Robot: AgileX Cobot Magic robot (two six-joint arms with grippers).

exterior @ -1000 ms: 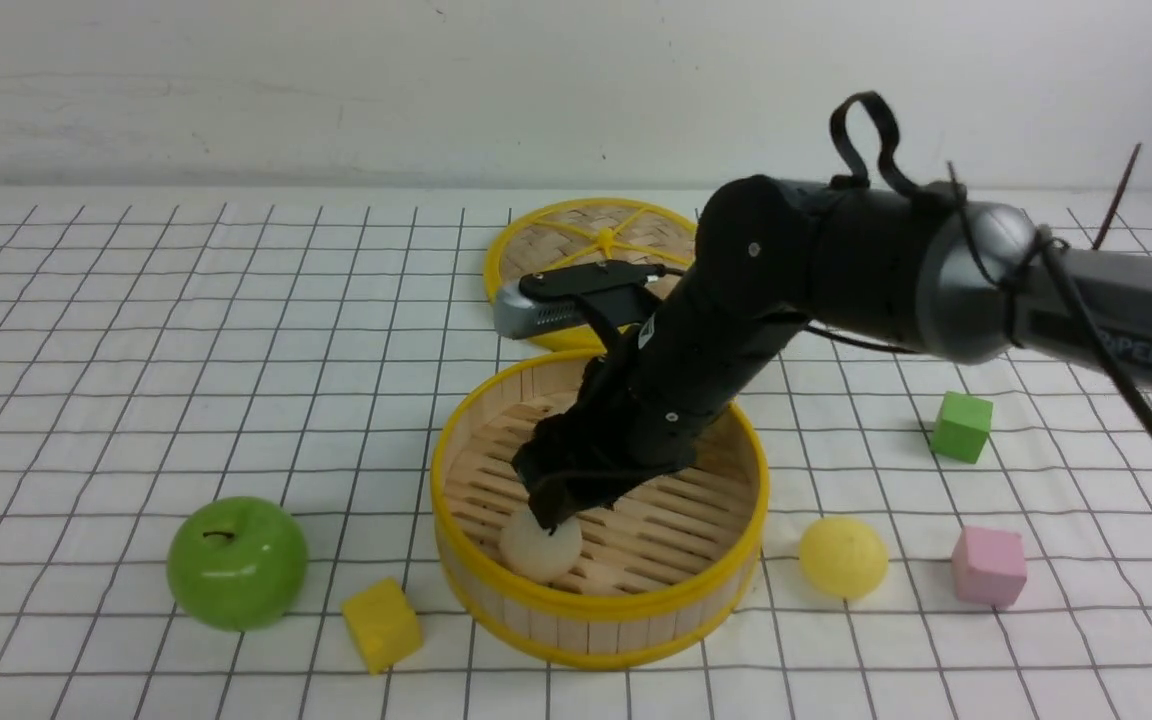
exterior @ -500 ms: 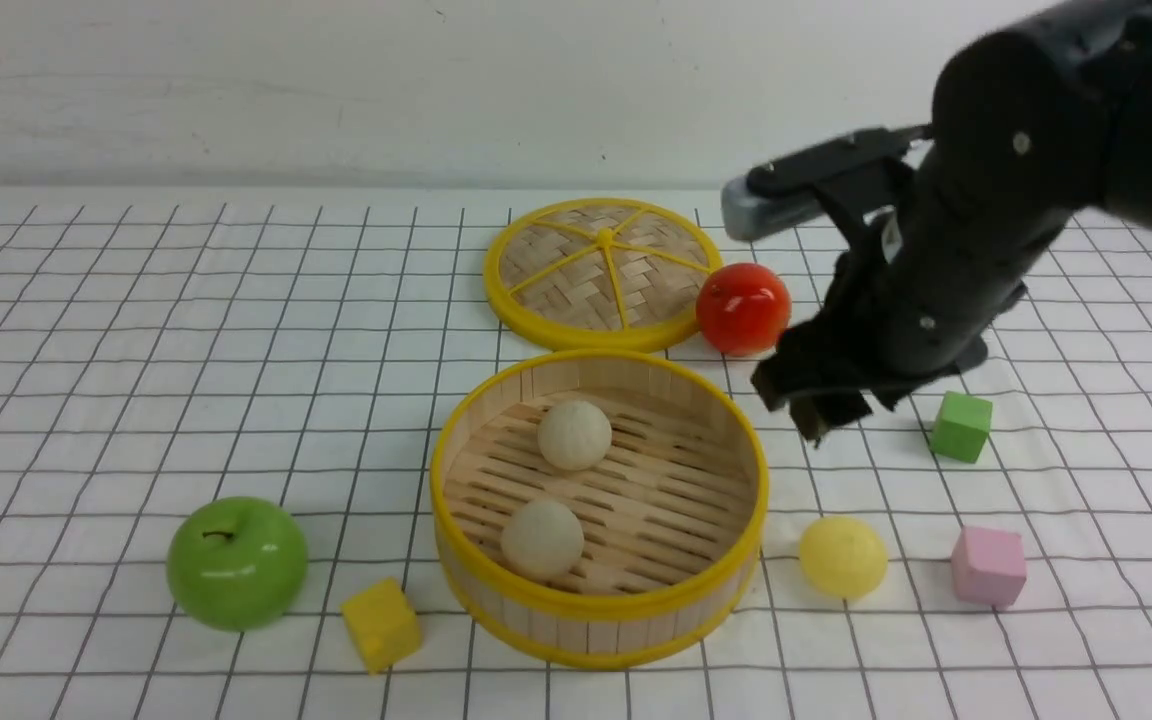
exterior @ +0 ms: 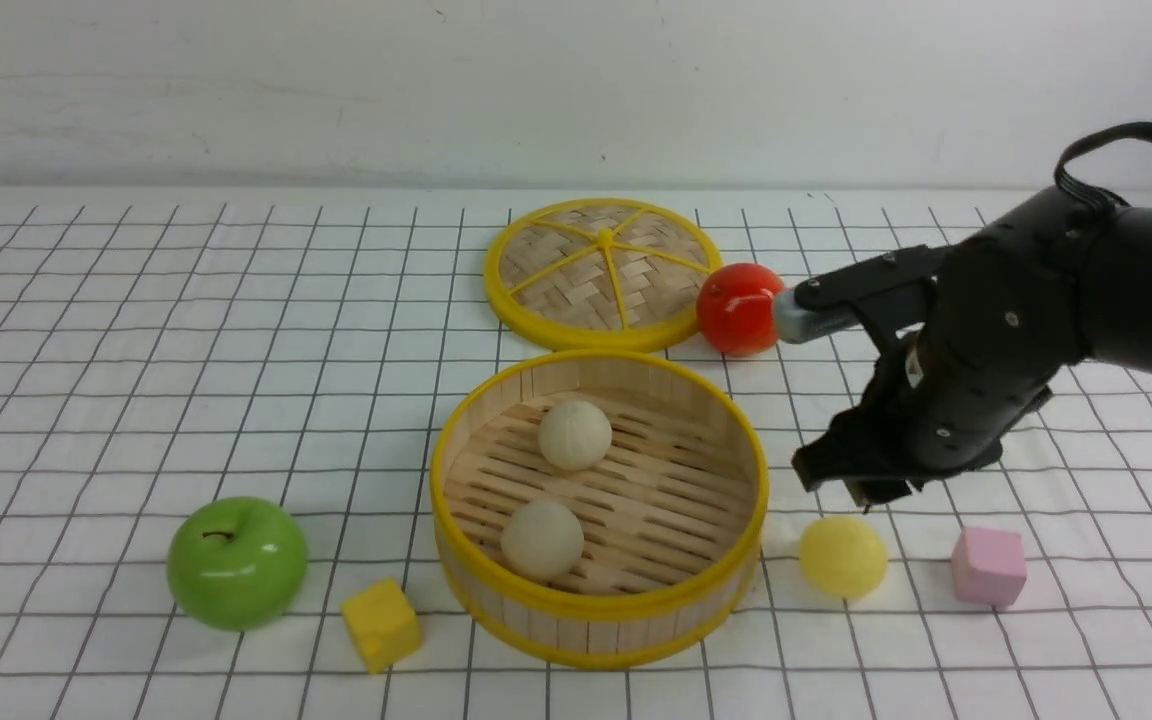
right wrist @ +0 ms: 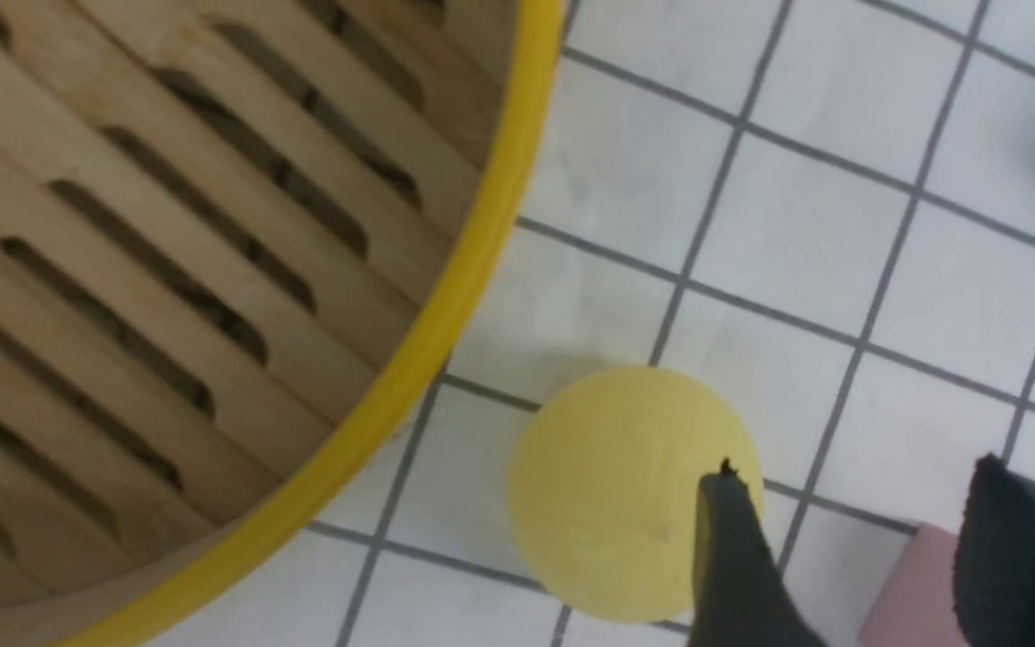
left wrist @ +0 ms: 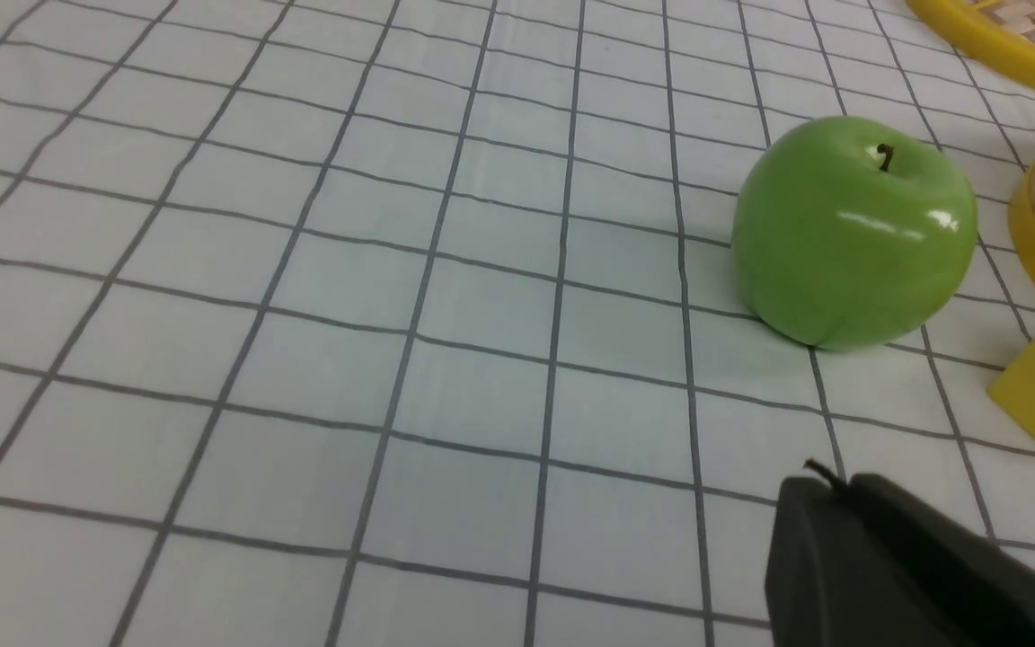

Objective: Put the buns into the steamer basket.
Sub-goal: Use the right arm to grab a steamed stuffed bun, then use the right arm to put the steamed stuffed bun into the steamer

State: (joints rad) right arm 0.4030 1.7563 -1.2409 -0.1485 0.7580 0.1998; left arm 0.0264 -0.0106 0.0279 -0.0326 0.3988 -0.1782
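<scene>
Two white buns (exterior: 574,434) sat in the steamer basket (exterior: 596,603); the open, empty right gripper (exterior: 866,494) hung over the yellow bun (exterior: 842,556) outside.

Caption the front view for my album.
Right end effector hovers above the yellow bun beside the steamer basket holding two white buns.

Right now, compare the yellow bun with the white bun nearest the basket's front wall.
The yellow bun is pale yellow; the white bun is cream. The yellow bun sits on the table beside the steamer basket; the white bun lies inside it. The open right pincer hovers over the yellow bun, not the white bun. Both are small, matte, round.
</scene>
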